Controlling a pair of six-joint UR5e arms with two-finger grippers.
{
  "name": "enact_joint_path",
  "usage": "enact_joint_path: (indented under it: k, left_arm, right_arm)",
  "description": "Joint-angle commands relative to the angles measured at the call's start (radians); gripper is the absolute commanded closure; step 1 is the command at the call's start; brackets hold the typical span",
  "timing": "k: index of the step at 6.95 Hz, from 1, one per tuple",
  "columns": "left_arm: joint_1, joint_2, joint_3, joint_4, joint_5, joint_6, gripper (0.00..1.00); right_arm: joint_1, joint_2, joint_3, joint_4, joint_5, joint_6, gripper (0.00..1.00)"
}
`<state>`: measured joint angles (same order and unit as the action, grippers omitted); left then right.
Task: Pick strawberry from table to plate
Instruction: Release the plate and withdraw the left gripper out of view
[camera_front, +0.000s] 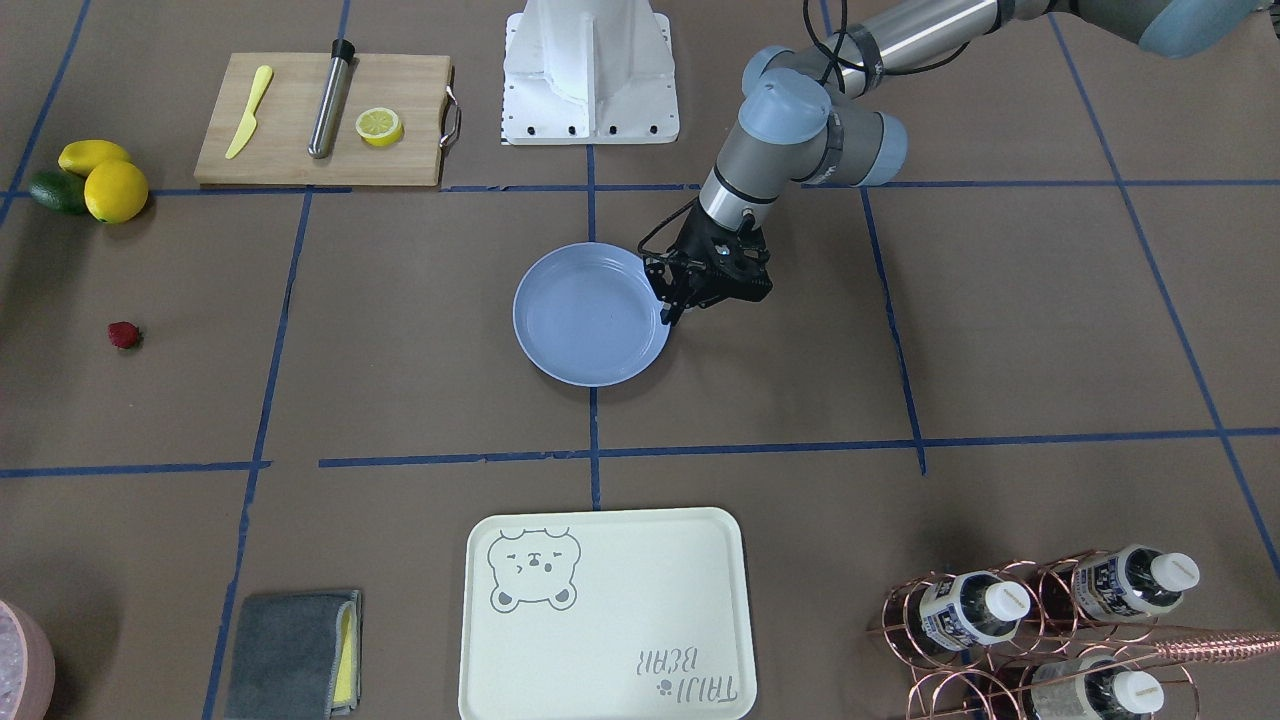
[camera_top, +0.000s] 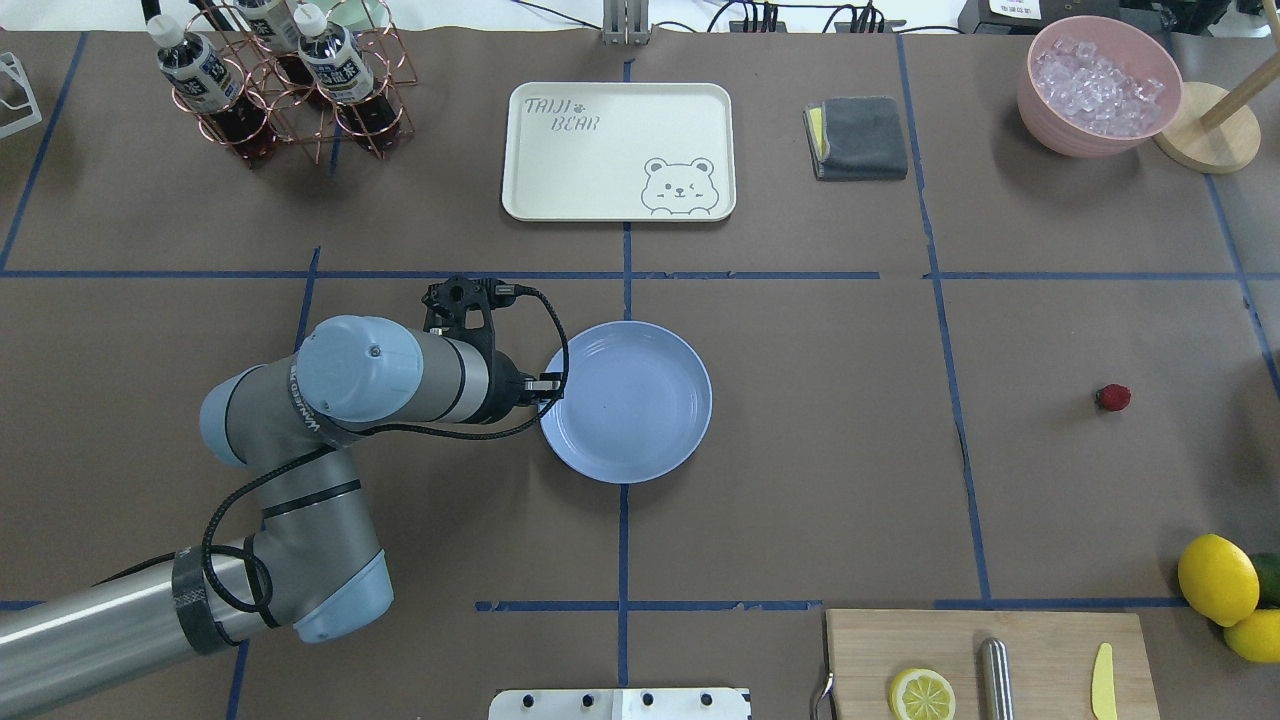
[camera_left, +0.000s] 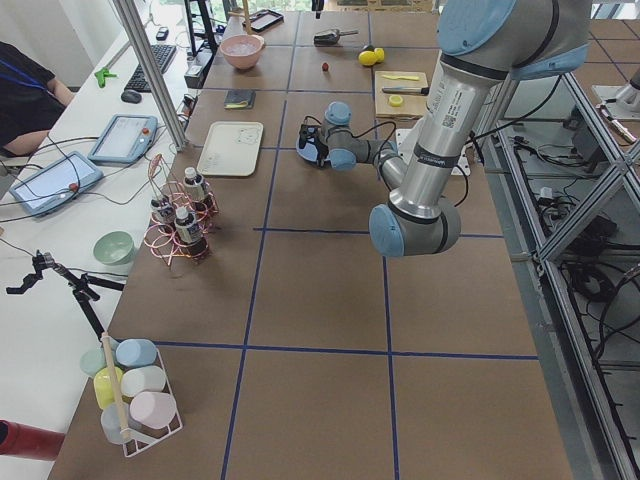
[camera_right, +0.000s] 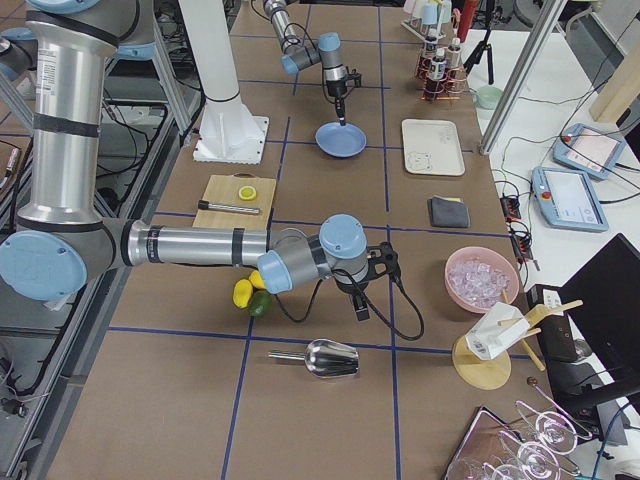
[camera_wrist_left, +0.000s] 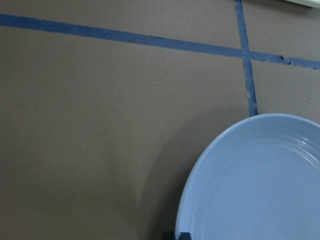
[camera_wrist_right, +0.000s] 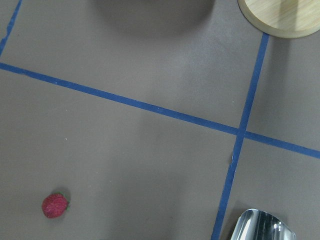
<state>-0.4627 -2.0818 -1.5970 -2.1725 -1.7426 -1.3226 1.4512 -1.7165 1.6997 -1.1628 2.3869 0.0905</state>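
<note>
The strawberry (camera_top: 1112, 397), small and dark red, lies alone on the brown table (camera_top: 820, 450) far to the right of the light blue plate (camera_top: 640, 400). It also shows low and left in the right wrist view as the strawberry (camera_wrist_right: 54, 205). My left gripper (camera_front: 670, 312) points down at the plate's rim nearest the arm, its fingers close together and straddling the edge. My right gripper (camera_right: 361, 308) shows only in the exterior right view, hanging over the table near the lemons, and I cannot tell if it is open or shut.
Lemons and a lime (camera_top: 1225, 590) sit at the near right by a cutting board (camera_top: 1040, 640) with a lemon half. A bear tray (camera_top: 618, 150), grey cloth (camera_top: 858, 137), bottle rack (camera_top: 270, 85) and pink ice bowl (camera_top: 1098, 85) line the far edge. A metal scoop (camera_right: 322, 358) lies beyond the lemons.
</note>
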Motion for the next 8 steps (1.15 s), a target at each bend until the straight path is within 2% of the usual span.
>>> enact_joint_path:
  k: [1,2,3,4,5,6,7,8]
  left_arm:
    - [0.001,0.000,0.000,-0.001,0.000,0.003,0.64]
    - [0.001,0.000,-0.003,-0.003,0.000,0.005,0.46]
    - [0.001,0.002,-0.009,-0.003,0.002,0.011,0.21]
    - [-0.020,0.009,-0.018,0.003,-0.003,0.066,0.00]
    - [-0.099,0.025,-0.046,0.041,-0.015,0.198,0.00]
    - [-0.185,0.066,-0.123,0.154,-0.094,0.364,0.00]
    - [-0.320,0.119,-0.194,0.259,-0.197,0.540,0.00]
    - [-0.461,0.193,-0.217,0.304,-0.284,0.771,0.00]
  right_arm:
    - [0.000,0.000,0.000,0.000,0.000,0.000,0.00]
    - [0.000,0.001,0.000,0.000,0.000,0.002,0.00]
    - [0.000,0.001,0.001,0.000,0.000,0.002,0.00]
    - [0.000,0.003,0.006,0.002,0.002,0.000,0.00]
    - [0.000,0.003,0.026,0.014,0.005,-0.001,0.00]
    - [0.000,0.005,0.046,0.049,0.008,0.000,0.00]
    - [-0.003,0.012,0.064,0.052,0.009,0.002,0.00]
    - [-0.008,0.014,0.075,0.055,0.011,0.021,0.00]
